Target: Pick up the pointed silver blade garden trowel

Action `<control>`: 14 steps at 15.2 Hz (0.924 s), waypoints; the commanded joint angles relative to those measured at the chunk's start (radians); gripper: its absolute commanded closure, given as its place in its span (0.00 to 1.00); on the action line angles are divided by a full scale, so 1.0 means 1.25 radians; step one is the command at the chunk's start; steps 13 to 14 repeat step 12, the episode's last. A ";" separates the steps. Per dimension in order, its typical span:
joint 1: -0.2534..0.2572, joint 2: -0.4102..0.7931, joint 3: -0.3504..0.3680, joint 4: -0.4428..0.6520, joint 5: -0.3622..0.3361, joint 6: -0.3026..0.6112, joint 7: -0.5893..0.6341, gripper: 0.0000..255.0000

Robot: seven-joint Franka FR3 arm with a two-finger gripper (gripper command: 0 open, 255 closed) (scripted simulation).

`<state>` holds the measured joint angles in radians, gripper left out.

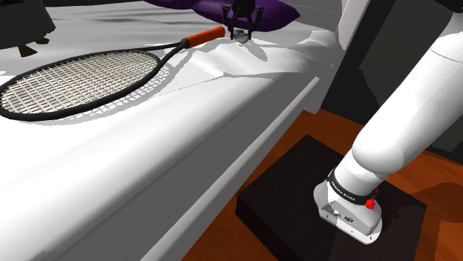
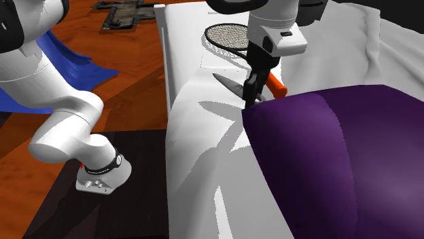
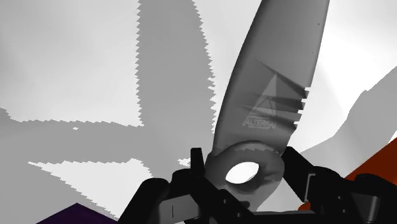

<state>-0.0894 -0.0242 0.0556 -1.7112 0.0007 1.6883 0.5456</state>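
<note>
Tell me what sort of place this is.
Probably a bedroom: a wide white bed with rumpled sheets, a big purple cushion lying on it, and a wooden floor alongside.

Purple pillow (image 2: 340, 156) tight beside gripper (image 2: 252, 96) and trowel (image 3: 273, 95), racket (image 1: 81, 80) close alongside — white bed (image 1: 148, 170) open elsewhere

The trowel (image 3: 273, 83) loses its tip past the wrist view's edge, and its handle sits hidden behind the gripper (image 3: 244, 158). In the second exterior view the arm (image 2: 278, 37) covers the shaft of the racket (image 2: 227, 35) — the orange piece (image 2: 275, 85) beyond is probably its grip.
</note>
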 commanded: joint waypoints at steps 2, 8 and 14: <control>0.000 0.004 0.000 0.037 0.000 -0.033 0.000 1.00; 0.000 0.019 0.000 0.121 -0.001 -0.102 0.001 1.00; 0.001 0.027 0.001 0.154 -0.001 -0.127 0.001 1.00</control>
